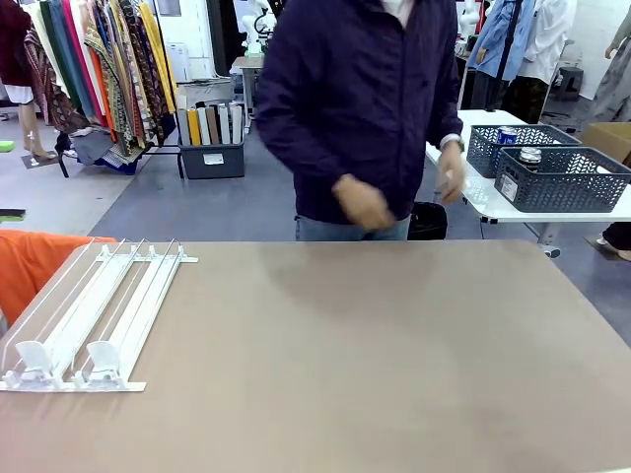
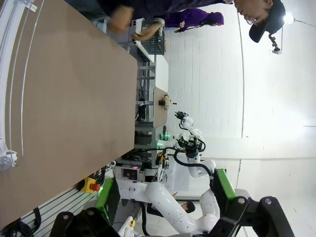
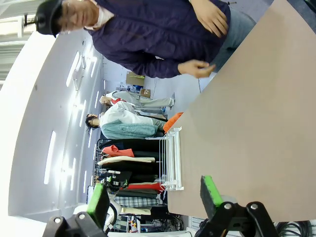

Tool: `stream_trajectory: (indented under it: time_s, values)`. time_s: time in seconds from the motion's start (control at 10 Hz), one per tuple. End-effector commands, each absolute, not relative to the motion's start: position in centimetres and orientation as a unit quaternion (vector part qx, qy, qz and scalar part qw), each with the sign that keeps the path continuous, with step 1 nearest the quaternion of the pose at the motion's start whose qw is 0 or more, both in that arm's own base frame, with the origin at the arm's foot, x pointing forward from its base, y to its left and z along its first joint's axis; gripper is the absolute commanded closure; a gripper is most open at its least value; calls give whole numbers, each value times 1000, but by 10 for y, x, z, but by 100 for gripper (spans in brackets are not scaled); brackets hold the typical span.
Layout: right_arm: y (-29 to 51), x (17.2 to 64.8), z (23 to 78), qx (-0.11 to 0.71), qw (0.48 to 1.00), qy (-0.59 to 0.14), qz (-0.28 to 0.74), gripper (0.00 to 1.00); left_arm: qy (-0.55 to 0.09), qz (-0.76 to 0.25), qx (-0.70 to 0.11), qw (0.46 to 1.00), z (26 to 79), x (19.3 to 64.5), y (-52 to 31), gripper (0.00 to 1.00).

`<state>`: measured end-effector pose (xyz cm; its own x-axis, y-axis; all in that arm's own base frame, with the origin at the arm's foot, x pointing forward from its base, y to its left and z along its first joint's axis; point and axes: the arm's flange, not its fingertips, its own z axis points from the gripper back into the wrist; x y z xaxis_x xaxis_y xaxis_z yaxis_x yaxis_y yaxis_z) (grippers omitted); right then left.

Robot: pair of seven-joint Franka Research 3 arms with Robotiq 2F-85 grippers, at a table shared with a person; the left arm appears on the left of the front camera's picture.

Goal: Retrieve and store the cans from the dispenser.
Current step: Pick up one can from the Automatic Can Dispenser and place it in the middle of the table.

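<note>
- Front view, lower left of frame: the dispenser (image 1: 94, 320) lies on the table (image 1: 375, 365) with its lanes bare; its rails run from the pusher tabs (image 1: 69, 363) at the near edge up toward the far edge.
- Left wrist view, bottom edge: the left gripper (image 2: 163, 197) stands released, holding nothing; the dispenser (image 2: 12, 74) sits at frame left; I judge this arm the nearer.
- Right wrist view, bottom edge: the right gripper (image 3: 153, 197) is spread wide and empty; the dispenser (image 3: 173, 158) lies just above its fingers.
- Front view, upper right: two cans (image 1: 518, 146) stand in dark baskets (image 1: 562, 177) on a side table behind the person's hand (image 1: 452, 182).

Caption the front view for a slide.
White dispenser with no cans in its lanes at the table's left edge; a person stands at the far side.
</note>
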<state>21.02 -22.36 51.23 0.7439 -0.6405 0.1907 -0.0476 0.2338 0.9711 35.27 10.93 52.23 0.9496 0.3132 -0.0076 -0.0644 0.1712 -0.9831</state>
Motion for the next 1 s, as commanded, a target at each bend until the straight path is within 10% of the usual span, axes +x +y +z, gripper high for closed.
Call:
stream_trajectory:
  time_s: [0.0,0.9]
  values:
    - [-223,213,514,591,720,-308,-193,0,-95,120,-630,761,523,350,110,0]
    - [-223,213,514,591,720,-308,-193,0,-95,120,-630,761,523,350,110,0]
